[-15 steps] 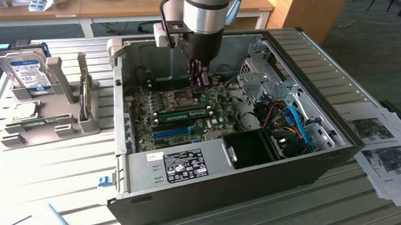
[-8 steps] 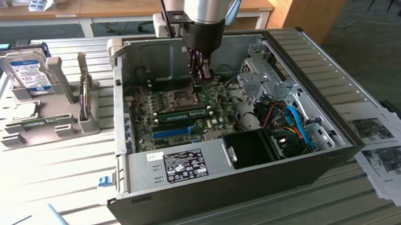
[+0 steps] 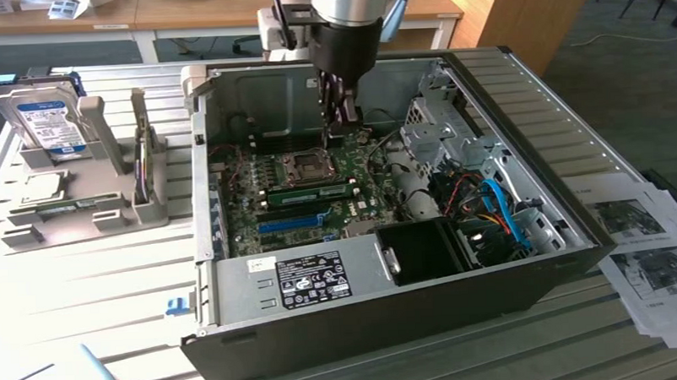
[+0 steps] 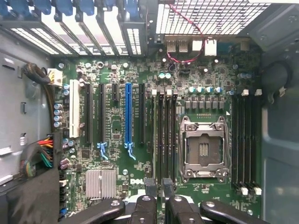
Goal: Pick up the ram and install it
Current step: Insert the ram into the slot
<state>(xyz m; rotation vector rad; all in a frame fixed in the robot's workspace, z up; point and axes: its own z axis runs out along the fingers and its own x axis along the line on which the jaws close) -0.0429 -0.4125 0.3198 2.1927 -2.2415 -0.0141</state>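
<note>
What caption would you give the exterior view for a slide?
Robot gripper hangs inside an open computer case, over the motherboard near the processor socket.

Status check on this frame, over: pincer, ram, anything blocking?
Pincer open, empty, hovering above motherboard. Ram appears seated in a slot beside CPU socket, apart from pincer. Nothing across it.

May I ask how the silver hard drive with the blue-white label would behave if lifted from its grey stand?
The silver hard drive stands on edge in the grey stand, so it probably lifts straight out. Its metal casing looks rigid, likely heavy for its size.
</note>
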